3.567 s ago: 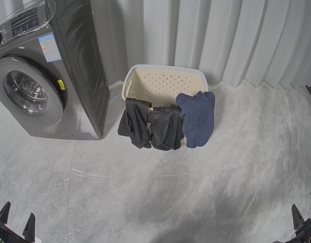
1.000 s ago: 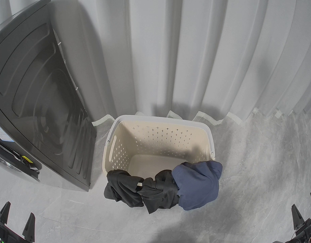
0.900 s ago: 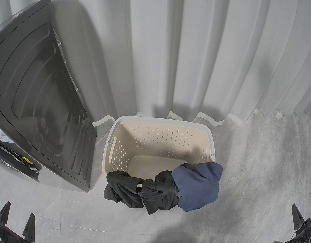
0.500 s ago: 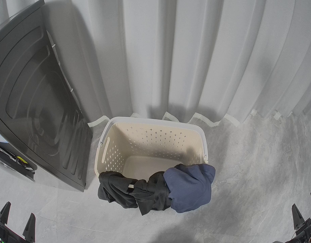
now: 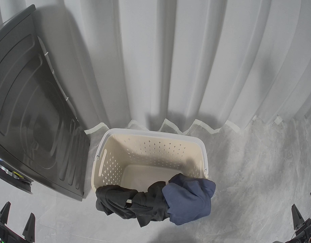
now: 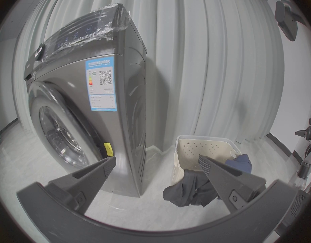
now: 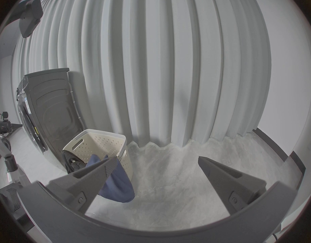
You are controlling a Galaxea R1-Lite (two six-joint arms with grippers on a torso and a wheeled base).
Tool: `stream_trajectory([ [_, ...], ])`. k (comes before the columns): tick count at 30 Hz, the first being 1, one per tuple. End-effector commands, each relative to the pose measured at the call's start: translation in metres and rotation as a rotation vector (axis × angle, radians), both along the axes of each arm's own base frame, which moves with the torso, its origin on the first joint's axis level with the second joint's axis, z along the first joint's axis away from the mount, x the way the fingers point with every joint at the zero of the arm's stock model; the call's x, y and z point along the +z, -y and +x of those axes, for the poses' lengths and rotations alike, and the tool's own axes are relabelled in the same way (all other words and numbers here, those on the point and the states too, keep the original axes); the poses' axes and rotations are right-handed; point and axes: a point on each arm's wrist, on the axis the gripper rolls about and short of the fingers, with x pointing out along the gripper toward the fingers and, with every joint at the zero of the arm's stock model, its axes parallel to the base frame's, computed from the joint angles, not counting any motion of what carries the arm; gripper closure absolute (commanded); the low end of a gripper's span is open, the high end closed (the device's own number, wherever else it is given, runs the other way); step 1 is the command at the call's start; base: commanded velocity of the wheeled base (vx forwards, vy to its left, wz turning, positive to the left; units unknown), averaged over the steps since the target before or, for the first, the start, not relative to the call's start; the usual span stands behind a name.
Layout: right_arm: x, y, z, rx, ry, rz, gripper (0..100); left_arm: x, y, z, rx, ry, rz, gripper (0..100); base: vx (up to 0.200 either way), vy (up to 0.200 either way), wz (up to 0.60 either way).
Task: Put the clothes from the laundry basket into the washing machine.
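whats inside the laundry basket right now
Inside the laundry basket, the visible floor and perforated walls are bare. Over its near rim drape black clothes and a navy garment, partly hanging outside. They cover the near strip of the floor, so anything lying there is hidden.

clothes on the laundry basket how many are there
3, draped over the laundry basket's near rim: black garment left, second black garment middle, navy garment right. The black ones tangle, so another may hide.
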Motion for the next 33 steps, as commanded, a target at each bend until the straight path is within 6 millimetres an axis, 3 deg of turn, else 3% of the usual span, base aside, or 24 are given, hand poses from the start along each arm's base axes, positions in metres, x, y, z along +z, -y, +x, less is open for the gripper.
stream_trajectory([
  [1,-0.0047,0.0,0.0003,0.001,-0.005,0.0,0,-0.0053,0.0,0.0,0.0,-0.001,0.0,0,0.2,0.0,0.0],
  [13,-0.0047,0.0,0.0003,0.001,-0.005,0.0,0,-0.0053,0.0,0.0,0.0,-0.001,0.0,0,0.2,0.0,0.0],
  [25,-0.0047,0.0,0.0003,0.001,-0.005,0.0,0,-0.0053,0.0,0.0,0.0,-0.001,0.0,0,0.0,0.0,0.0],
  [33,-0.0047,0.0,0.0003,0.001,-0.005,0.0,0,-0.0053,0.0,0.0,0.0,-0.001,0.0,0,0.2,0.0,0.0],
])
